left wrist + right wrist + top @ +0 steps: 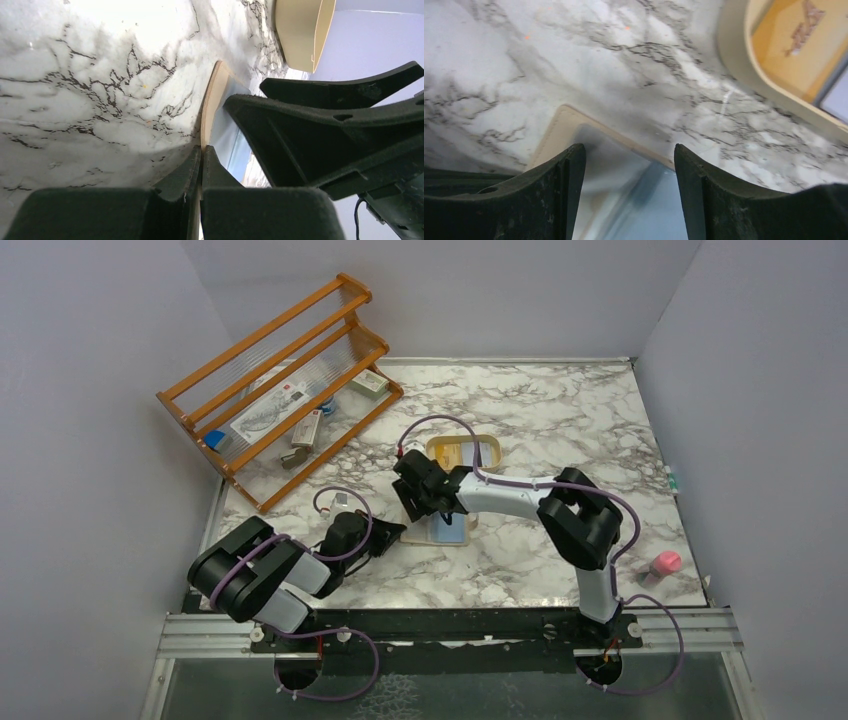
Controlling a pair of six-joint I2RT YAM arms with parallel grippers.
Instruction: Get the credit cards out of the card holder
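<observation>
The tan card holder (449, 531) lies open on the marble table, light blue inside up. My left gripper (388, 533) is shut on its tan left edge (210, 102), seen in the left wrist view (202, 148). My right gripper (427, 502) is open and hovers low over the holder's blue inside (644, 200), its jaws astride it (629, 148). A blurred dark band crosses the blue lining; I cannot tell if it is a card. A yellow-orange card (791, 47) and a whitish-blue card (836, 97) lie in the cream tray (494, 447).
The cream tray's rim (734, 65) sits just behind the holder. A wooden rack (280, 390) with small items stands at the back left. A pink object (665, 562) lies near the right front edge. White walls close in the table.
</observation>
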